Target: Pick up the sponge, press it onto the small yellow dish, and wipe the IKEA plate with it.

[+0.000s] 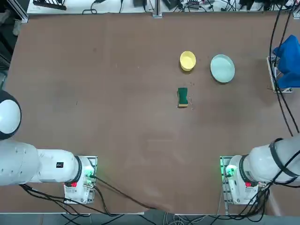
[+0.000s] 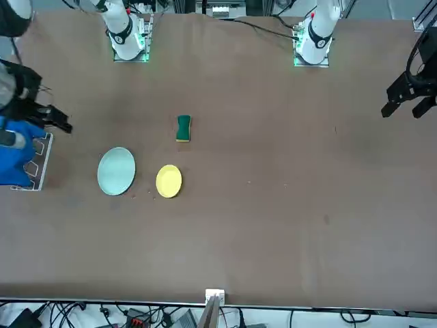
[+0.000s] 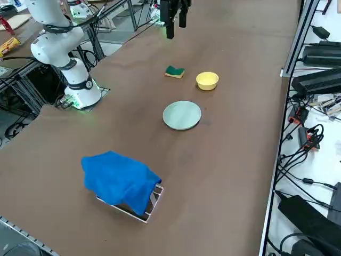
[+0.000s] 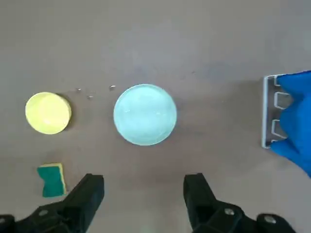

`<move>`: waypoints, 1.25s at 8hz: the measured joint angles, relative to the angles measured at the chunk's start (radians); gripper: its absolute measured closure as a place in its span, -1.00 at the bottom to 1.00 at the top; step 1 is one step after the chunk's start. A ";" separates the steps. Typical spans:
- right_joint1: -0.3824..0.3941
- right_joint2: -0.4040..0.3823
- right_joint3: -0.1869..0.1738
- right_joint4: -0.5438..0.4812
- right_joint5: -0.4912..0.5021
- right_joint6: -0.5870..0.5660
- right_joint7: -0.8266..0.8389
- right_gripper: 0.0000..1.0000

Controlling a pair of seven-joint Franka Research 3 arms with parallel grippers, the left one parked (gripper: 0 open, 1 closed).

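Right hand (image 4: pixel 144 178) hangs above the brown surface (image 1: pixel 117 140), fingers spread wide around nothing, presumably to leave room for a grasp. Off to its left, a small rectangular sponge, green over yellow foam (image 4: pixel 52 180), lies free. Farther out are a round, bright yellow dish (image 4: pixel 47 113) and, beside it, a pale mint-green plate (image 4: pixel 145 115), both unobstructed, which should suit pressing and wiping. To its right, blue cloth (image 4: pixel 300 121) drapes a pale wire rack (image 4: pixel 265 112). No brand or lettering is readable on dish, plate or sponge.
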 joint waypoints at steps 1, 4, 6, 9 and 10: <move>-0.003 0.000 -0.010 0.008 0.004 -0.003 -0.076 -1.00; -0.004 -0.012 -0.028 0.011 0.011 -0.012 -0.154 -1.00; -0.003 -0.021 -0.030 0.005 0.012 -0.025 -0.154 -1.00; -0.004 -0.021 -0.033 0.003 0.015 -0.027 -0.155 -1.00; -0.004 -0.021 -0.033 0.003 0.016 -0.027 -0.158 -1.00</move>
